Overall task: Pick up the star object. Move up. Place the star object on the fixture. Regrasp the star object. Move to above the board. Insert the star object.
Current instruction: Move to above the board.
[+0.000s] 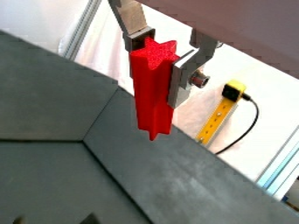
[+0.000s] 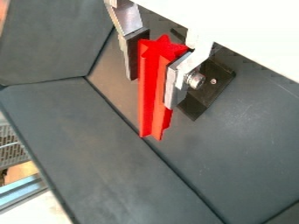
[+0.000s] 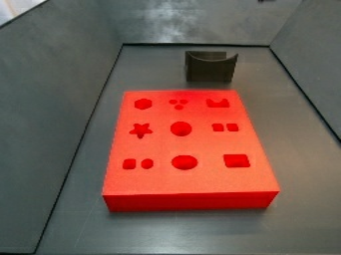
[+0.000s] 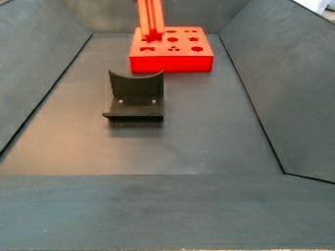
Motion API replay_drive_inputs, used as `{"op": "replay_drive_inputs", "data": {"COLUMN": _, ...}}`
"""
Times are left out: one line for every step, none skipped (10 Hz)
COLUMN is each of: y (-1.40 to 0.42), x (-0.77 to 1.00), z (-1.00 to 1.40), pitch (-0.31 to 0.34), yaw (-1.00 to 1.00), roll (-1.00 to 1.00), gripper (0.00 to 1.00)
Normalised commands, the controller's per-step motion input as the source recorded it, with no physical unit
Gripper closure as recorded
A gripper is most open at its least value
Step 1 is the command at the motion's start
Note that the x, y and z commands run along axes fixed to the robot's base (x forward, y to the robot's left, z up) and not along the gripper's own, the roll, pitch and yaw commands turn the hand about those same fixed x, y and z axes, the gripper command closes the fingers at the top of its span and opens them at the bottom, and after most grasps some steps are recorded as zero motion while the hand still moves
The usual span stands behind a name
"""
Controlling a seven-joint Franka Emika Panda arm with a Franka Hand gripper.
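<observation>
the gripper (image 1: pixel 163 54) has its two silver fingers (image 1: pixel 129 19) closed narrowly on the top end of the red star object (image 1: pixel 151 87), a long prism with a star-shaped cross-section. in both wrist views (image 2: pixel 155 83) the piece hangs straight down from the pads, its long axis in line with the fingers, and its lower end is free, touching nothing.

in a side view the star object (image 4: pixel 151 15) shows only as a red bar coming down from the top edge, high over the fixture, short of the red board (image 4: pixel 171 49); the gripper itself is out of frame there. in the other side view neither gripper nor piece shows, only the board (image 3: pixel 188 196) with its rows of cut-outs and the star-shaped hole (image 3: pixel 140 128) at about 9 o'clock from the board's centre. the fixture (image 3: pixel 210 66) sits at 12 o'clock beyond the board, empty.

judging by this, the regrasp is done and the arm is still lifting away from the fixture, not yet above the board. what the next move seems to depend on is the vertical axis of the piece lining up over the star hole, and the star's points matching the hole's rotation. the piece is not yet over that hole, and the pictures do not show how the points are turned.
</observation>
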Motion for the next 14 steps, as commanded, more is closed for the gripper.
{"op": "replay_drive_inputs", "data": {"y": 0.01, "x": -0.05, "z": 0.42, "pitch": 0.051, "yaw": -0.01, "roll": -0.06, "gripper": 1.00}}
{"op": "replay_drive_inputs", "data": {"y": 0.00, "x": -0.04, "z": 0.23, "pitch": 0.061, "yaw": 0.00, "roll": -0.06, "gripper": 1.00}}
{"op": "replay_drive_inputs", "data": {"y": -1.00, "x": -0.36, "z": 0.28, "pitch": -0.076, "yaw": -0.08, "roll": -1.00, "gripper": 1.00}}
{"op": "replay_drive_inputs", "data": {"y": -1.00, "x": -0.36, "z": 0.29, "pitch": -0.084, "yaw": -0.08, "roll": -1.00, "gripper": 1.00}}
{"op": "replay_drive_inputs", "data": {"y": -1.00, "x": -0.39, "z": 0.31, "pitch": -0.093, "yaw": -0.08, "roll": -1.00, "gripper": 1.00}}
{"op": "replay_drive_inputs", "data": {"y": -1.00, "x": -0.39, "z": 0.29, "pitch": -0.096, "yaw": -0.09, "roll": -1.00, "gripper": 1.00}}
{"op": "replay_drive_inputs", "data": {"y": -1.00, "x": -0.40, "z": 0.30, "pitch": -0.096, "yaw": -0.09, "roll": -1.00, "gripper": 1.00}}
{"op": "replay_drive_inputs", "data": {"y": -1.00, "x": -0.41, "z": 0.30, "pitch": -0.087, "yaw": -0.10, "roll": -1.00, "gripper": 1.00}}
{"op": "replay_drive_inputs", "data": {"y": -1.00, "x": -0.42, "z": 0.30, "pitch": -0.086, "yaw": -0.10, "roll": -1.00, "gripper": 1.00}}
{"op": "replay_drive_inputs", "data": {"y": -1.00, "x": -0.44, "z": 0.31, "pitch": -0.088, "yaw": -0.11, "roll": -1.00, "gripper": 1.00}}
{"op": "replay_drive_inputs", "data": {"y": -1.00, "x": -0.47, "z": 0.31, "pitch": -0.091, "yaw": -0.11, "roll": -1.00, "gripper": 1.00}}
{"op": "replay_drive_inputs", "data": {"y": -0.85, "x": -0.42, "z": 0.26, "pitch": -0.095, "yaw": -0.11, "roll": -1.00, "gripper": 1.00}}
{"op": "replay_drive_inputs", "data": {"y": -0.56, "x": -0.31, "z": 0.18, "pitch": -0.104, "yaw": -0.11, "roll": -1.00, "gripper": 1.00}}
{"op": "replay_drive_inputs", "data": {"y": -0.22, "x": -0.17, "z": 0.06, "pitch": -0.075, "yaw": -0.06, "roll": -0.70, "gripper": 1.00}}
